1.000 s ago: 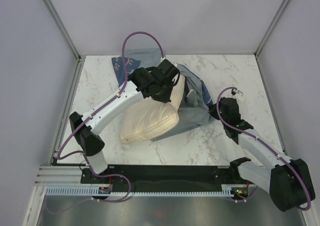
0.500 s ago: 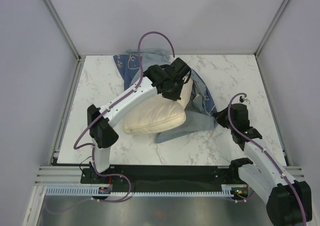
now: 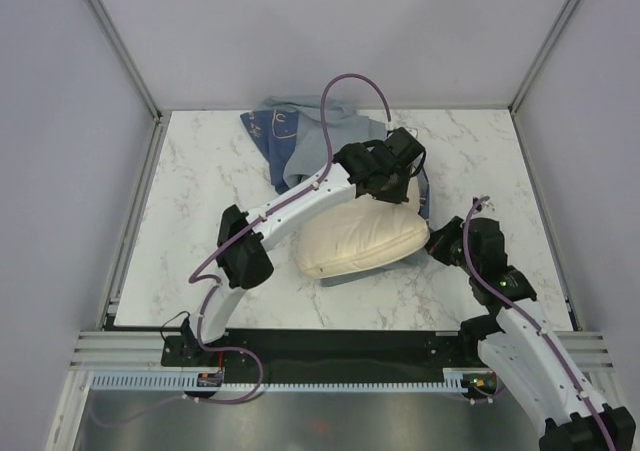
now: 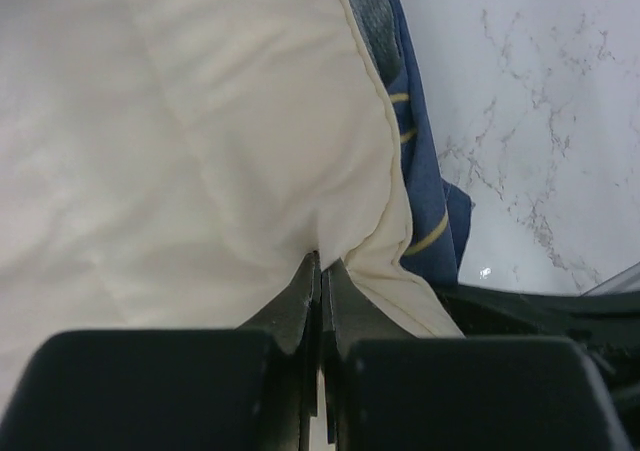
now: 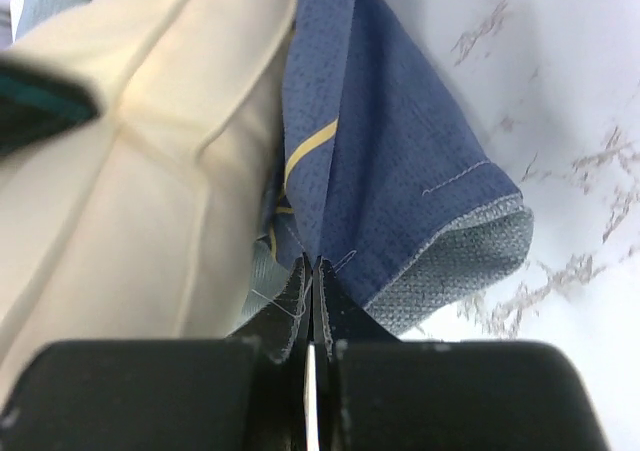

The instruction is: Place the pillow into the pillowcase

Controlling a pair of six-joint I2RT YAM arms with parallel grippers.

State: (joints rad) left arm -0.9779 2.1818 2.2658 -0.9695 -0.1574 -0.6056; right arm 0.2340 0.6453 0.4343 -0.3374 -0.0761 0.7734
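The cream pillow lies on the marble table, right of centre, its far edge under the left arm's wrist. My left gripper is shut on a fold of the pillow near its corner. The denim-blue pillowcase with yellow lines is bunched behind the pillow at the back of the table and runs under it to the right. My right gripper is shut on the pillowcase close to its hemmed edge, where the grey inside shows. The pillow sits just left of that grip.
The marble table is walled by grey panels on three sides. The left arm stretches diagonally across the middle. The right arm stands near the right front. A black rail runs along the near edge.
The left arm has dragged the pillow to the right across the table. The pillowcase shifted right with it, and the right gripper drew back toward the right front.
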